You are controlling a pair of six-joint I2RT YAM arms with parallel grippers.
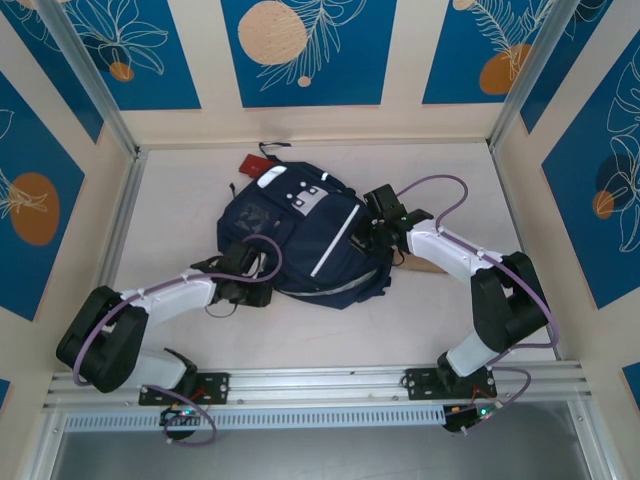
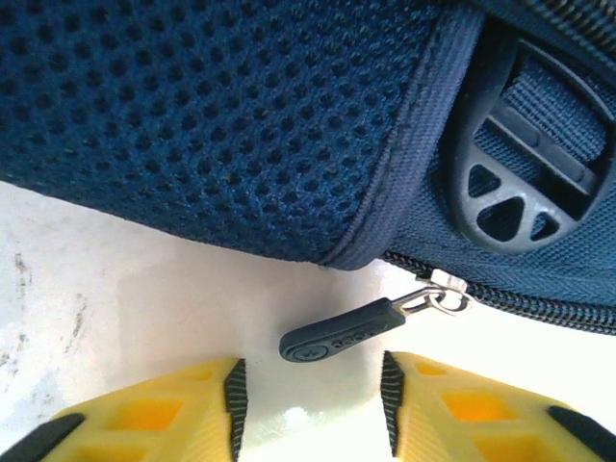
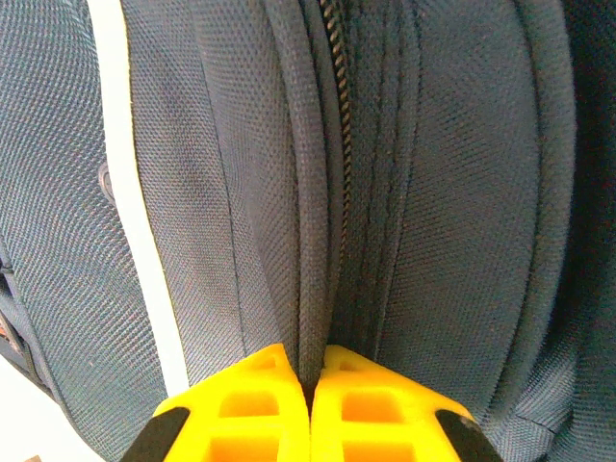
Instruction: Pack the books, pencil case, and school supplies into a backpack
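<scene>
The left gripper [image 2: 310, 387], fingers spread, may close short of the zipper pull [image 2: 342, 333]. The right gripper [image 3: 310, 373], pinching a thin backpack [image 3: 443, 192] fold, could slip.

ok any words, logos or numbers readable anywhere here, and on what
No text can be read.
zipper pull: faint embossed marks, too blurred to read.
grey-white patch on the backpack: small dark marks, too small to read.
</scene>
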